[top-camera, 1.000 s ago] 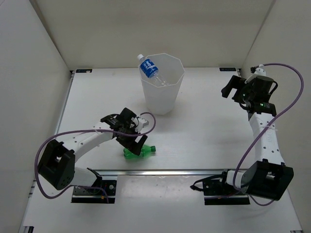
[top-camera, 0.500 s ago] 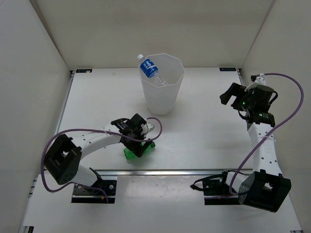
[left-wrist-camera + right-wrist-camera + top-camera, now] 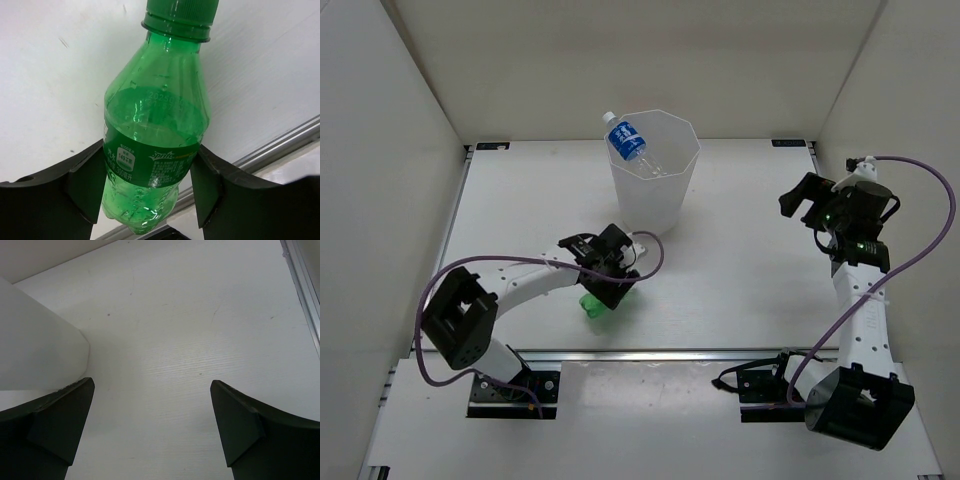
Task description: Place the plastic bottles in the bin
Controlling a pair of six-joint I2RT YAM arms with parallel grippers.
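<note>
The left gripper (image 3: 147, 186) is clamped across the label of the small all-green plastic bottle (image 3: 160, 115) at the near side of the white table (image 3: 740, 260); the right gripper (image 3: 150, 425) hangs with its fingers wide apart, holding nothing; a clear blue-labelled plastic bottle (image 3: 627, 141) leans inside the tall white faceted translucent bin (image 3: 655, 205).

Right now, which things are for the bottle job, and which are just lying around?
For the job: bin; blue-label bottle poking out of it; green bottle, gripped by the left end effector.
Just lying about: purple cables; metal rail; right end effector, open and empty.
</note>
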